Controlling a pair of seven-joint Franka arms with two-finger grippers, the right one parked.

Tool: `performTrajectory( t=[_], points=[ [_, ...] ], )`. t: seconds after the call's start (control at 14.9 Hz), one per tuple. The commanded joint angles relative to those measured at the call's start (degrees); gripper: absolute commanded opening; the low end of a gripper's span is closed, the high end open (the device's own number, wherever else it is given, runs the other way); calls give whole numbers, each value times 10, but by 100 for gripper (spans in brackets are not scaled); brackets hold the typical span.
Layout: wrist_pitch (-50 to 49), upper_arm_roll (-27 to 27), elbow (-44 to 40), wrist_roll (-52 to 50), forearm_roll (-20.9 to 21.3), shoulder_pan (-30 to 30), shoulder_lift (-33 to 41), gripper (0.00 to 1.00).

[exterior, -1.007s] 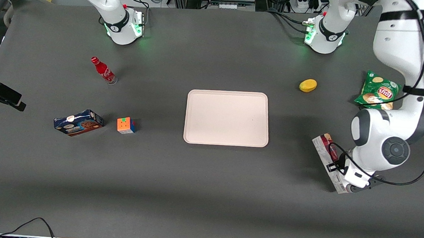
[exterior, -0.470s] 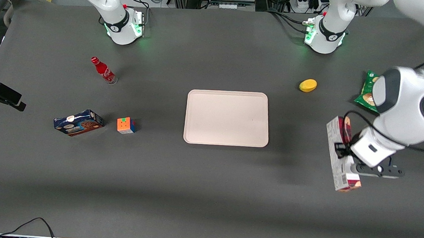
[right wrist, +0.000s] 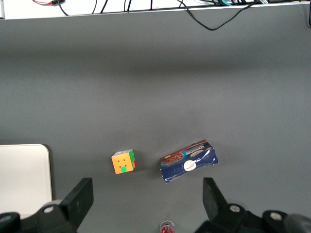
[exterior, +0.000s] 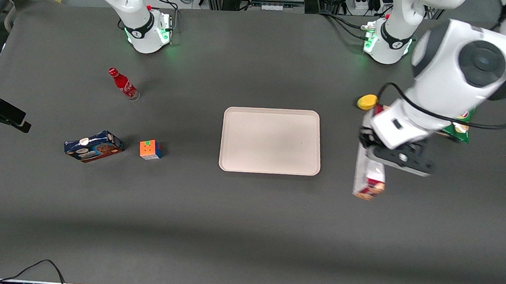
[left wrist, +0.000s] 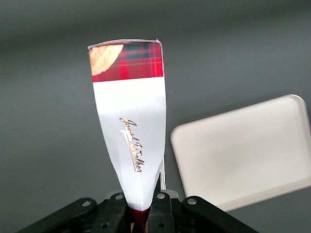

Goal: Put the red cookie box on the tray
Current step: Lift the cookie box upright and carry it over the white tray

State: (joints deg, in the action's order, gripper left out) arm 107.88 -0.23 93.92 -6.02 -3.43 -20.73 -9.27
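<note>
My gripper (exterior: 371, 143) is clamped on the red cookie box (exterior: 367, 176), lifted, at 3 o'clock of tray (exterior: 269, 167). Held near its middle; the long box could swing or slip.

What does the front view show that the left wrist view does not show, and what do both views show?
The front view, but not the left wrist view, shows the lemon, chips bag, cola bottle, blue cookie box and puzzle cube. Only the left wrist view shows the gold script on the white face of the red cookie box. Both show the gripper shut on the box, held above the table beside the tray, not yet over it.
</note>
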Motion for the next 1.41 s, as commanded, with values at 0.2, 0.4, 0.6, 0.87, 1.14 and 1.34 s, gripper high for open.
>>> performTrajectory(
  t=[0.2, 0.4, 0.6, 0.87, 1.14, 1.34],
  points=[
    [93, -92, 113, -207, 58, -28, 5, 0],
    [170, -111, 183, -252, 61, -35, -1, 0],
    [240, -111, 245, -265, 62, -39, -12, 0],
    [311, -111, 275, -299, 65, -48, -46, 0],
    [364, -111, 293, -339, 111, -62, -85, 0],
    [366, -111, 297, -340, 112, -62, -94, 0]
  ],
)
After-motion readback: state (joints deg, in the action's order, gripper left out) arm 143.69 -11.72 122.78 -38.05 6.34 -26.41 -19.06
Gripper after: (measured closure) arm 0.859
